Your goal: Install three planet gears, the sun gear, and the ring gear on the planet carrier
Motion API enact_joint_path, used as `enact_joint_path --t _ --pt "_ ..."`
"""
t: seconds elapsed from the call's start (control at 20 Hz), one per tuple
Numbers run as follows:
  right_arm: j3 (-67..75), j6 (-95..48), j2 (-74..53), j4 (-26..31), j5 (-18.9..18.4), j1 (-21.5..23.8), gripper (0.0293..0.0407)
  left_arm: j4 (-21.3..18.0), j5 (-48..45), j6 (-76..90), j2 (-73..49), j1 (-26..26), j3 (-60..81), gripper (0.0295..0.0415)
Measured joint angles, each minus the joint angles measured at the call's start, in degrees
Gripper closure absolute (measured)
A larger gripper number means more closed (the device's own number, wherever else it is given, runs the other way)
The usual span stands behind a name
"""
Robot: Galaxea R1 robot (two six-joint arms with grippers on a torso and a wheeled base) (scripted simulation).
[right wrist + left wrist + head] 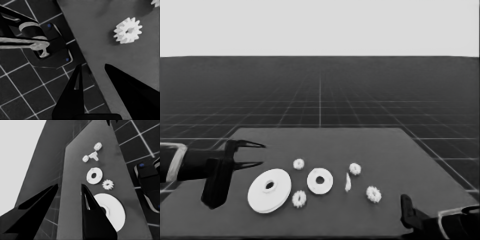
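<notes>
Waiting at the left end of the table (395, 150), the left gripper (260, 154) hangs with its two pointed fingers spread wide and nothing between them. The larger round part (269, 190) lies flat on the table just beside and below those fingers, apart from them; in the left wrist view it (112, 210) shows partly behind one black finger (96, 220).

Right of it sits the smaller round part (320, 181), also flat, with its wide dark hole facing up and nothing on it. The two discs lie close but do not touch. One small gear (298, 164) rests behind the gap between the discs, and a second gear (299, 199) lies in front of that gap, just beside the larger disc's rim.

Farther right, a thin white piece (348, 182) lies near the smaller disc, with a third gear (355, 169) just behind it. The fourth gear (373, 194) lies alone toward the table's right front corner; the right wrist view shows it (128, 30) large, teeth clear, lying flat.

The right gripper (407, 212) is parked at the lower right corner of the table. Its fingers (72, 100) stand apart over the table's edge, holding nothing, well short of that gear.
</notes>
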Motion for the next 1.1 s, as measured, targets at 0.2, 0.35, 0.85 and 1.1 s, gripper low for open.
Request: enact_joint_path --t 0.2,0.35,0.85,1.1 --pt "0.45 -0.04 0.15 0.89 0.25 -0.86 0.0332 -0.88 0.62 -0.03 -0.06 1.12 0.85 0.0364" --pt "-0.05 -0.01 0.02 0.20 0.04 -0.42 0.0316 22.47 56.30 -84.77 50.13 21.89 -5.92 0.0307" --pt "-0.16 0.00 0.00 0.03 -0.01 -0.32 0.0315 6.06 51.43 -109.39 55.78 33.45 -42.54 0.0326" --pt "-0.16 0.00 0.00 0.03 -0.01 -0.32 0.0315 8.17 50.42 -107.88 56.29 35.71 -45.04 0.0326"
